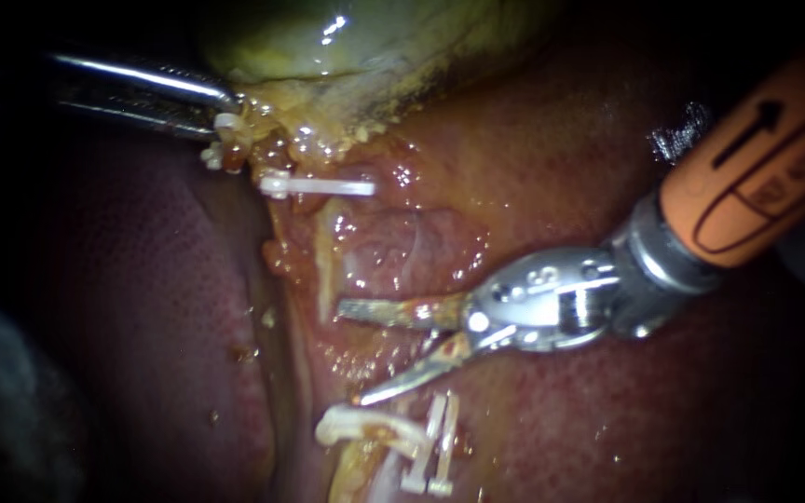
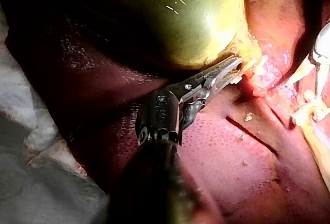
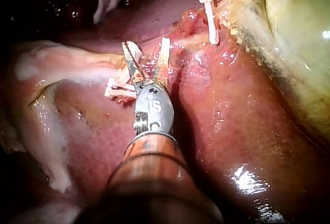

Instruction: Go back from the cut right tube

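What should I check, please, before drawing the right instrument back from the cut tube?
1. End effector of the right instrument empty: ok, open, nothing gripped.
2. Free end of the cut tube released: ok, nothing holds it.
3. The upper clip in place: ok.
4. The two lower clips clear of that instrument: cannot tell, they lie very near it.
5. The left instrument holding the gallbladder: ok, shut on it.

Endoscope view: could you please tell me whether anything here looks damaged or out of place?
Only the cut tube: its pale stump curls loose beside the two lower clips, apart from the upper clip. The right instrument sits open in the gap between them. Nothing looks spilled.
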Available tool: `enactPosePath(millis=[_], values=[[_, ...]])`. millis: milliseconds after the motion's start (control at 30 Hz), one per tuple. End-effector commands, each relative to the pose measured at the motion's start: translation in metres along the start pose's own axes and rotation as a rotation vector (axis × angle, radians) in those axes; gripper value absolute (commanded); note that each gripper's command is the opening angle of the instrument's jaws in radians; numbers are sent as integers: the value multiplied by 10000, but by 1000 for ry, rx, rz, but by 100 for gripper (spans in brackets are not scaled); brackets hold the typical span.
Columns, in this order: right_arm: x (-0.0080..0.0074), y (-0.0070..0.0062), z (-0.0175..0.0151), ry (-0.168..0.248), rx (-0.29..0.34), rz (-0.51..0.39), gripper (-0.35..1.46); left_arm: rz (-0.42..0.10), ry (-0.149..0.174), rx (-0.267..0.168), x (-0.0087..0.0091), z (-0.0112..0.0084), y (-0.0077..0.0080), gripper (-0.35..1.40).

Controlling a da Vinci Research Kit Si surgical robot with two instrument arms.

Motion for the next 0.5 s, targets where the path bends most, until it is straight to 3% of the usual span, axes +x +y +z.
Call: enactPosePath(millis=[33, 200, 500], values=[[-3, 0, -5, -27, -7, -17, 143, 0, 0, 2, 0, 0, 0, -35], [-16, 1, -30, -127, -61, -51, 143, 0, 0, 2, -1, 0, 0, -35], [-22, 10, -77, -171, -137, -75, 145, 1, 0, 2, -2, 0, -1, -35]])
